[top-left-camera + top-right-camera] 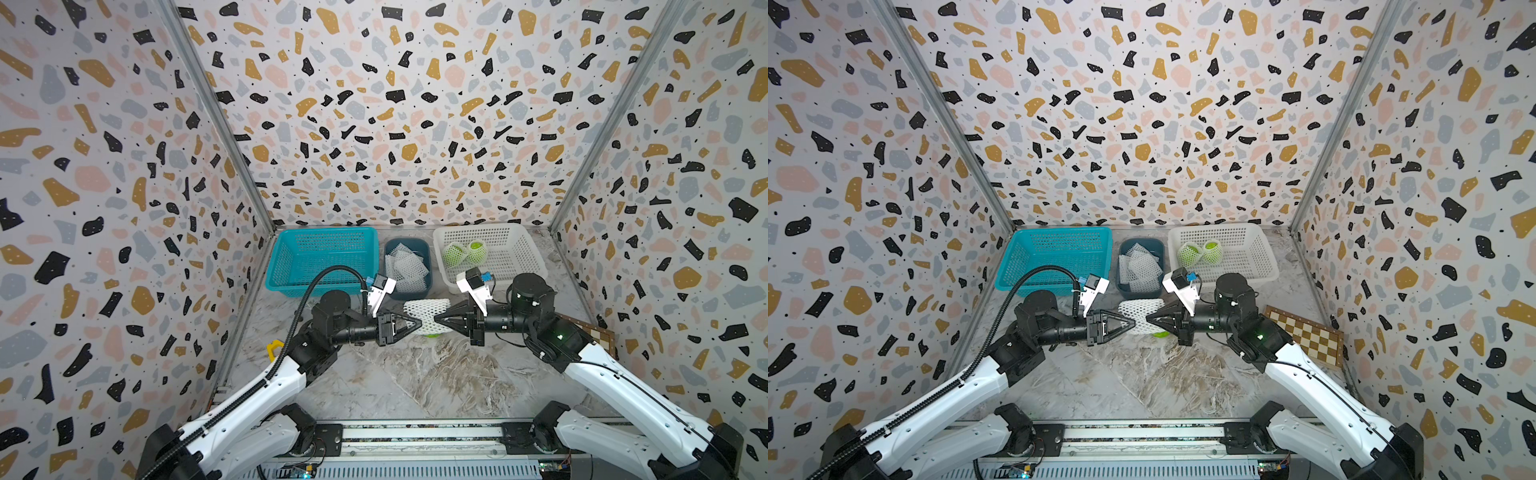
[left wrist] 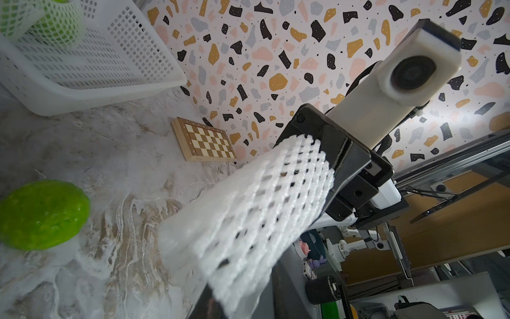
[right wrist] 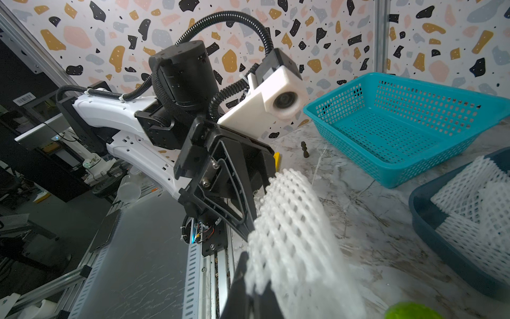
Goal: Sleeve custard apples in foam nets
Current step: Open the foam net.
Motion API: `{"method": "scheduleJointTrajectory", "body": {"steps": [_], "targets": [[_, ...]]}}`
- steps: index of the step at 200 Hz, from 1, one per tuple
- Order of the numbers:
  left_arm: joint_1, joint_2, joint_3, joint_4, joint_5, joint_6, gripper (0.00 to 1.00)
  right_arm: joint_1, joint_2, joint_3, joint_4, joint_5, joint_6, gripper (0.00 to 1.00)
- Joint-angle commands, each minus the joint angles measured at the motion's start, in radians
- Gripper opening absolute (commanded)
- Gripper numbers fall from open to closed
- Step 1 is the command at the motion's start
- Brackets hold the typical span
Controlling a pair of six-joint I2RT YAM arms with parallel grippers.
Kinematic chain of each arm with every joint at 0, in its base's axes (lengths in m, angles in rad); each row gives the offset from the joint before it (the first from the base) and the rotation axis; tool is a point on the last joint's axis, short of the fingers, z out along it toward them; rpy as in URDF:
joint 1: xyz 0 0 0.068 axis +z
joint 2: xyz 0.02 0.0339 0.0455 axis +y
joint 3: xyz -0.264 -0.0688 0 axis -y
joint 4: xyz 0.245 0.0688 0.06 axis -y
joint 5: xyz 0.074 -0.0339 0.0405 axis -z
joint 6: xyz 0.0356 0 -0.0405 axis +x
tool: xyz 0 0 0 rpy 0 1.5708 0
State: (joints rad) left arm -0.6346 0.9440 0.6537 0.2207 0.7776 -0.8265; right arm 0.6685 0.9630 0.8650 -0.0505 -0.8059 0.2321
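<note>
A white foam net hangs between my two grippers over the middle of the table. My left gripper is still part open at its left end and my right gripper is shut on its right end. Just under the net, a bare green custard apple lies on the table, mostly hidden in both top views. In the left wrist view the net runs away from my jaws, with the custard apple beside it. Two more custard apples in nets lie in the white basket.
A dark blue tub holding several loose foam nets stands between the teal basket and the white basket at the back. A folded chessboard lies by the right wall. A small yellow object sits at the left wall.
</note>
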Motion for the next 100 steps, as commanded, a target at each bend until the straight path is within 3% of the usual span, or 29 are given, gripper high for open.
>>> {"method": "scheduleJointTrajectory", "body": {"steps": [1, 52, 100], "targets": [[0.009, 0.001, 0.032, 0.009, 0.025, 0.002, 0.34, 0.011, 0.000, 0.057, -0.041, 0.032, -0.044, 0.01], [0.013, -0.001, 0.030, -0.007, 0.035, 0.005, 0.27, 0.016, -0.006, 0.064, -0.054, 0.066, -0.054, 0.01], [0.026, -0.012, 0.025, -0.019, 0.038, 0.005, 0.39, 0.026, 0.000, 0.074, -0.081, 0.078, -0.077, 0.01]]}}
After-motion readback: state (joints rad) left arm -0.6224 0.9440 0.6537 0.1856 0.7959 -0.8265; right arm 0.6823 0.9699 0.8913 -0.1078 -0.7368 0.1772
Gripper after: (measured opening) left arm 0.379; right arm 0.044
